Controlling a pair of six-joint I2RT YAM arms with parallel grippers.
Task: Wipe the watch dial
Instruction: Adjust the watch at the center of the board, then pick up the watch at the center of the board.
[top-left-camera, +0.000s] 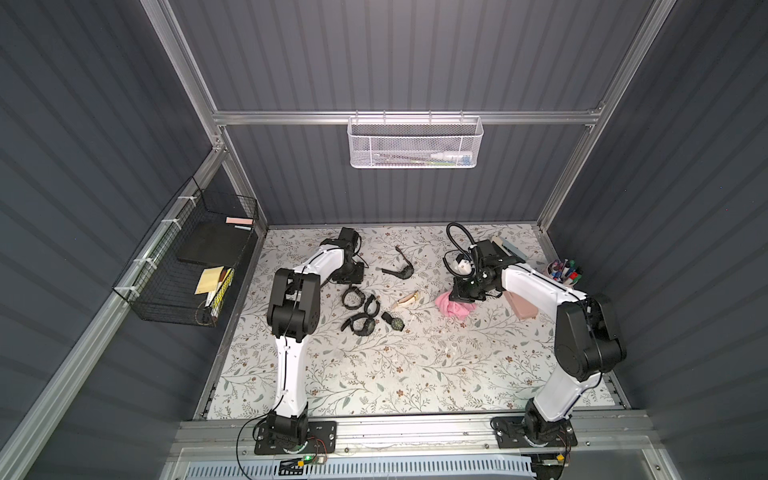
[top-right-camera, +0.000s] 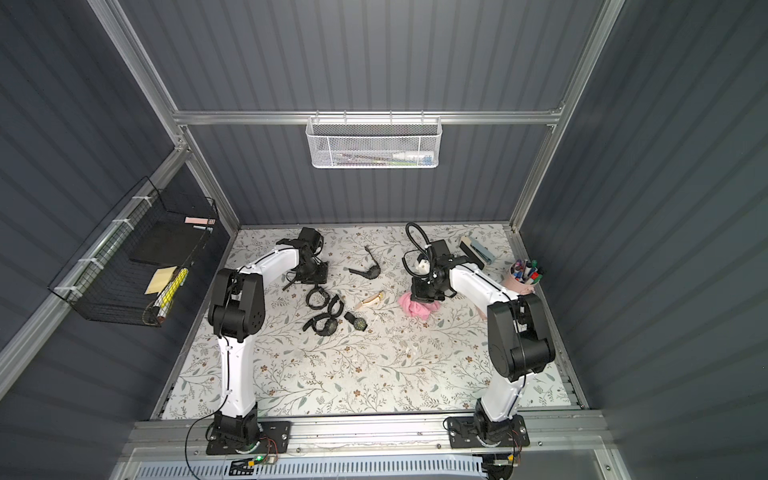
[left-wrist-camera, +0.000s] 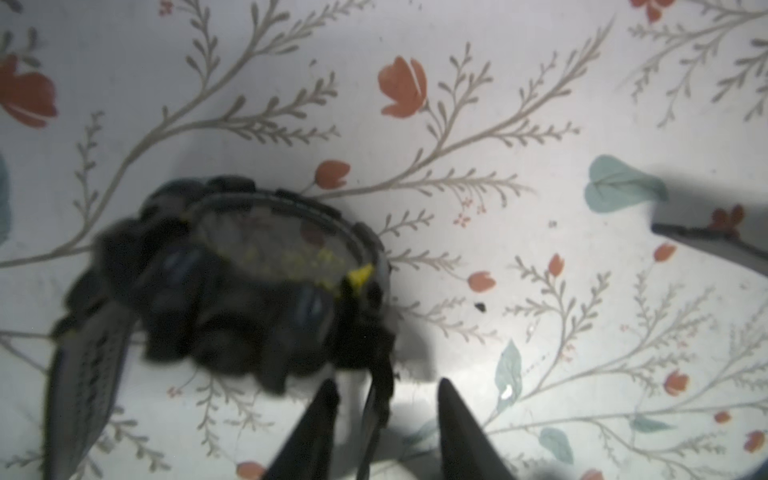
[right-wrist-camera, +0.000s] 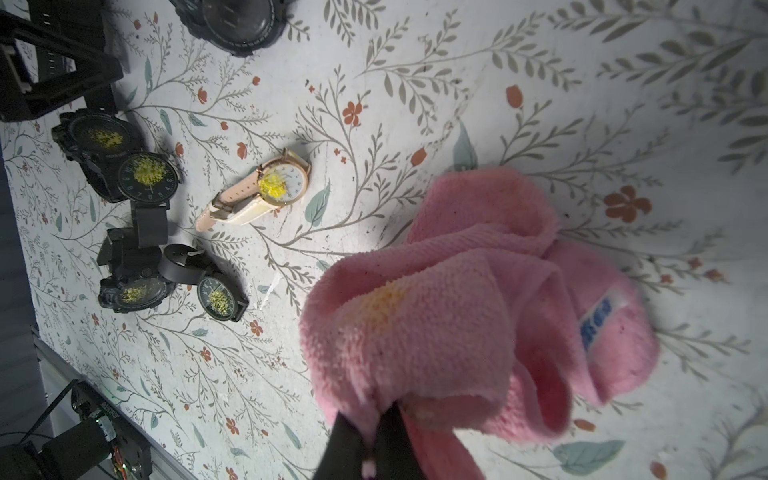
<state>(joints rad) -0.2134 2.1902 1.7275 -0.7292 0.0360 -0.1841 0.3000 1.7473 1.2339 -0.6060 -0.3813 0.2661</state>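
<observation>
Nearby, pale-strapped watch (right-wrist-camera: 282, 183) between black watches (right-wrist-camera: 147, 174) and cloth (right-wrist-camera: 457, 311).

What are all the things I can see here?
Black round-dial wrist watches: six, black, four bunched together, one farther back, one at the left hand; five dials speckled yellow.
Cream-strap gold-rimmed watch: one, cream, beside the black bunch; yellow on dial.
Fluffy pink cloth: one, pink, yellow-stained, right of the cream watch.
Pink cup of marker pens: one, pink, table's right edge.
Flat pink block: one, pink, near the cup.
White mesh basket: one, white, back rail.
Black wire basket: one, black, left wall.
Flowery table cover: one, white, under everything.
Left hand: one, black, open around a black watch's strap.
Right hand: one, black, shut on the pink cloth.
</observation>
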